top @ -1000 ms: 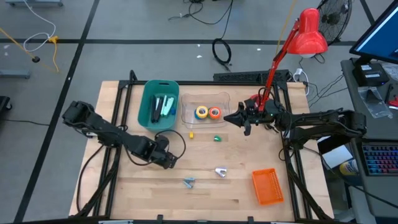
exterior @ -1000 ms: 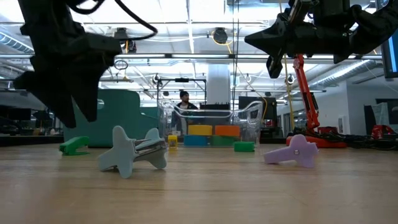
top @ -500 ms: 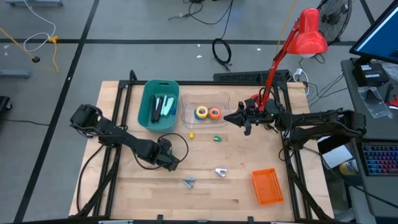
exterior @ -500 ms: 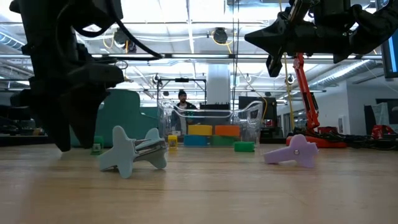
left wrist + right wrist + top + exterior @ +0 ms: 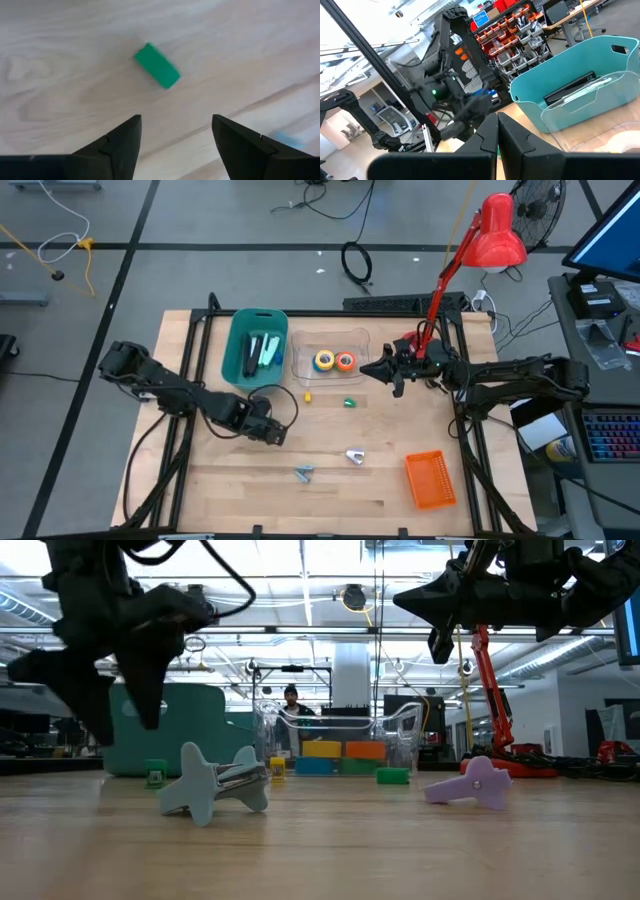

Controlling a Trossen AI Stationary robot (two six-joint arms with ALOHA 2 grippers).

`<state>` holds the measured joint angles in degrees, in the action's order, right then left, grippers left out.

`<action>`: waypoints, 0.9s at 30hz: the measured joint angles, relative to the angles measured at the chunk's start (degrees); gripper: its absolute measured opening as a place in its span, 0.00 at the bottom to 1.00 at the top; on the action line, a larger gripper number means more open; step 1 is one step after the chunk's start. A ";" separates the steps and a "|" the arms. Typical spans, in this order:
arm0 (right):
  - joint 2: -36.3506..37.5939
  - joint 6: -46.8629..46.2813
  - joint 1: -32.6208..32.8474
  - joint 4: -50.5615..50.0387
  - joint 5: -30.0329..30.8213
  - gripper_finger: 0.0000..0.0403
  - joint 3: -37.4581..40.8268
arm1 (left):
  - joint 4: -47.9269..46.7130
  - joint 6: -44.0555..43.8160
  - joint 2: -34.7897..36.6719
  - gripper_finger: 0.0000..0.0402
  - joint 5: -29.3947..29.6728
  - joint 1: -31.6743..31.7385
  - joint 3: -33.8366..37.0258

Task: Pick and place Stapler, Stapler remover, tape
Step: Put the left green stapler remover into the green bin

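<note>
A small green stapler (image 5: 156,72) lies flat on the wood; the low view shows it end-on (image 5: 155,776). My left gripper (image 5: 175,125) hovers open above it, clear of it (image 5: 125,730), left of the table's middle (image 5: 270,430). Two staple removers rest on the table, a blue-grey one (image 5: 304,472) (image 5: 212,785) and a lilac one (image 5: 355,456) (image 5: 472,783). Yellow (image 5: 323,361) and orange (image 5: 345,362) tape rolls sit in a clear tray (image 5: 300,362); a green roll (image 5: 349,402) lies in front of it. My right gripper (image 5: 385,370) (image 5: 497,132) is shut and empty, raised beside the tray.
A teal bin (image 5: 236,350) holding dark and green staplers stands left of the clear tray. A small yellow piece (image 5: 308,395) lies near the green roll. An orange basket (image 5: 430,480) sits at the near right. A red lamp (image 5: 497,230) stands at the far right corner.
My left gripper dipped toward the table and the near edge, then rose and drew back a little toward the far left. The green stapler has turned about on the table: the low view first showed its long side, now its short end, shifted nearer the blue-grey remover.
</note>
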<state>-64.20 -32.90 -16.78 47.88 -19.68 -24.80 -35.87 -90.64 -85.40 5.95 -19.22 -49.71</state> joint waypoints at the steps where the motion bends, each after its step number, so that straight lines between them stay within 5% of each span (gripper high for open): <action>1: 0.00 0.01 0.00 0.00 0.00 0.00 0.00 | 0.84 -1.22 0.21 0.61 0.03 0.35 -0.02; 7: 0.00 0.08 0.00 0.13 0.00 0.00 0.00 | 5.85 -6.26 -0.72 0.61 -0.15 2.61 -0.11; 27: 0.00 -0.40 -0.02 0.81 0.00 0.00 0.00 | 0.84 -14.55 -1.18 0.61 0.10 5.68 -0.04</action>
<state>-64.20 -33.30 -16.79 48.69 -19.68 -24.80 -35.04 -105.18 -86.58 6.05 -13.53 -49.76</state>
